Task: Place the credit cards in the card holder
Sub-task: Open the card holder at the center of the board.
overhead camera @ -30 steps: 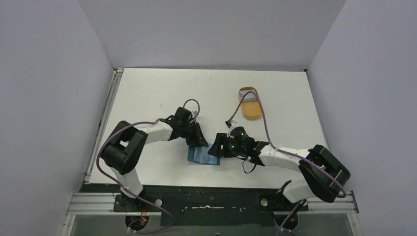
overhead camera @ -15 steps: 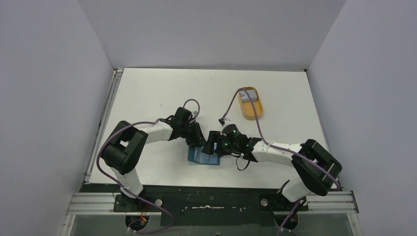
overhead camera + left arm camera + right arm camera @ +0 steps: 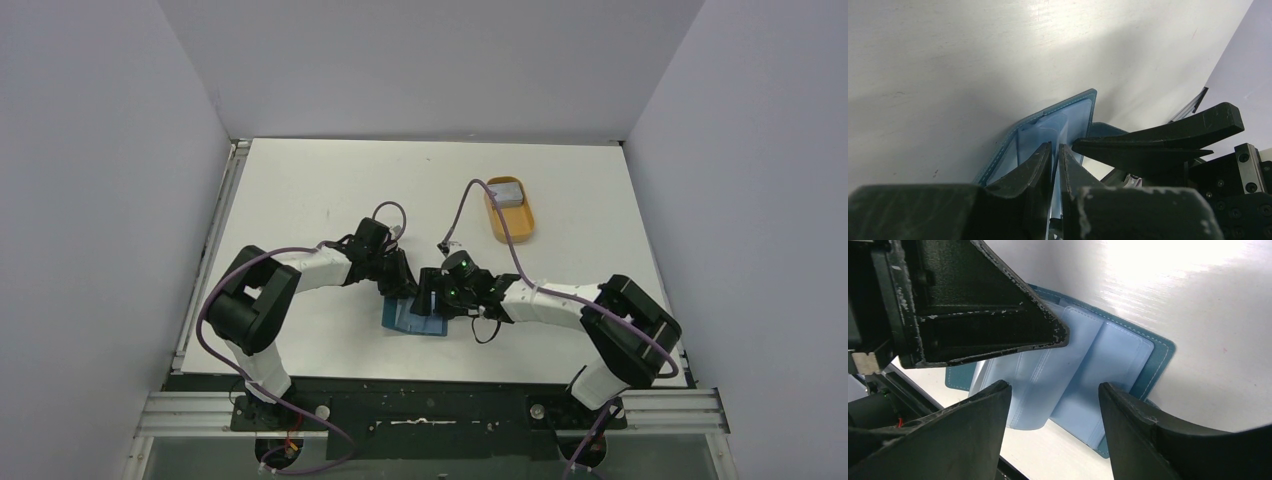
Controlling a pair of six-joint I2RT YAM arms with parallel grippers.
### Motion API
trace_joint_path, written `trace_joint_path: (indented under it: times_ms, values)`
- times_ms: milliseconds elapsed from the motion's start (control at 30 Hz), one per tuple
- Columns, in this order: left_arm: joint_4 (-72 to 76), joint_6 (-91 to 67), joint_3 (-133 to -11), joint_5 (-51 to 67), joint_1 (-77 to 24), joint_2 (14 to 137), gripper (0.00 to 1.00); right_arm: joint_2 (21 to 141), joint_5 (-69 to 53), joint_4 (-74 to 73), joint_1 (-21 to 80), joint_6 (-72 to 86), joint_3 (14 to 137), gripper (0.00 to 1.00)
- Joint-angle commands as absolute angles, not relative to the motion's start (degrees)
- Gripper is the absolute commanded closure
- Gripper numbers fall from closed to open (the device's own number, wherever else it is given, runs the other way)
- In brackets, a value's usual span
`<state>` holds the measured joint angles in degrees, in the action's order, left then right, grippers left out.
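The teal-blue card holder [image 3: 408,318] lies open on the table near the front, its clear sleeves showing in the right wrist view [image 3: 1118,355]. My left gripper [image 3: 402,287] is shut on one raised clear sleeve of the card holder [image 3: 1048,125]; its jaws [image 3: 1055,146] pinch the thin sheet. My right gripper [image 3: 430,297] is open and empty, its jaws [image 3: 1054,390] straddling the sleeves just above them, close against the left gripper. The credit cards [image 3: 507,190] lie grey in the orange tray's far end.
The orange oval tray [image 3: 512,225] stands at the back right, with the right arm's purple cable arching over it. The white table's left edge has a metal rail [image 3: 222,230]. Grey walls enclose the table.
My right gripper has moved left, from beside the card holder's right edge to over its sleeves, close to the left gripper. The left gripper has held still on the sleeve.
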<state>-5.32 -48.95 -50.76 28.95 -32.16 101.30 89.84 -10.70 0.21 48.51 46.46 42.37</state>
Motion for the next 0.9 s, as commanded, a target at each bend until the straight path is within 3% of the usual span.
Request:
trace_joint_path:
  times_ms: [0, 100, 400, 600, 867]
  values:
    - [-4.8, -48.8, -51.5, 29.4, -32.0, 101.4, 0.92, 90.5, -7.7, -3.5, 49.1, 45.3, 44.4, 0.36]
    - [-4.8, -48.9, -51.5, 29.6, -32.0, 101.1, 0.9, 91.4, -7.2, -5.3, 49.0, 45.4, 44.7, 0.44]
    - [-5.6, -49.0, -51.7, 30.4, -31.8, 99.5, 0.67, 92.4, -5.9, -6.9, 48.5, 45.8, 43.8, 0.77]
    - [-7.8, -47.9, -51.8, 29.9, -31.3, 97.4, 0.64, 91.8, -4.4, -8.3, 48.5, 45.4, 43.9, 0.98]
    - [-15.2, -43.8, -52.8, 25.1, -31.2, 95.2, 0.65, 88.3, -0.7, -12.0, 48.5, 47.1, 42.2, 1.0]
